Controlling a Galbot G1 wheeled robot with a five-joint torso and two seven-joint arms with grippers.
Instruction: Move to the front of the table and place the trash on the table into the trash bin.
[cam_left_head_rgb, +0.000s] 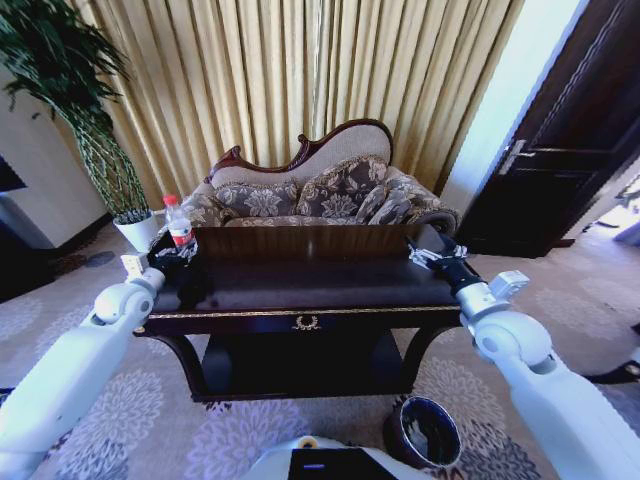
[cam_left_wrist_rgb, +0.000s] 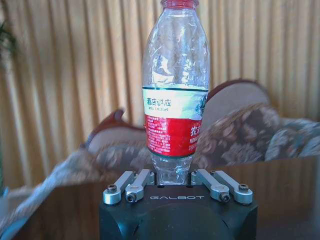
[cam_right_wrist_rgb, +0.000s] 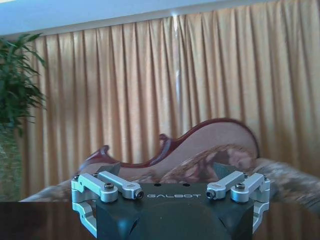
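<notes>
The robot stands at the front of the counter (cam_left_head_rgb: 300, 290). The step in hand is judged to be the pick-up of the bottle (cam_left_head_rgb: 178, 222), the first item of trash.

Left arm: the left end effector (cam_left_head_rgb: 178, 256) is at the far left corner of the counter. In the left wrist view its linkages are drawn in against the base of the bottle (cam_left_wrist_rgb: 175, 95), below the red label, so it is clamped on the bottle. The bottle stands upright, red cap on top. Whether its base rests on the counter or is just clear of it cannot be told.

Right arm: the right end effector (cam_left_head_rgb: 432, 256) is over the far right corner of the counter. In the right wrist view the right end effector (cam_right_wrist_rgb: 172, 192) holds nothing; its fingers are wide apart.

The bin (cam_left_head_rgb: 425, 432) stands on the carpet at the front right of the counter, near the robot base, mouth open upward.

Next move, as judged: carry the bottle across to the bin, and release above the mouth. The bin is well apart from the bottle.
</notes>
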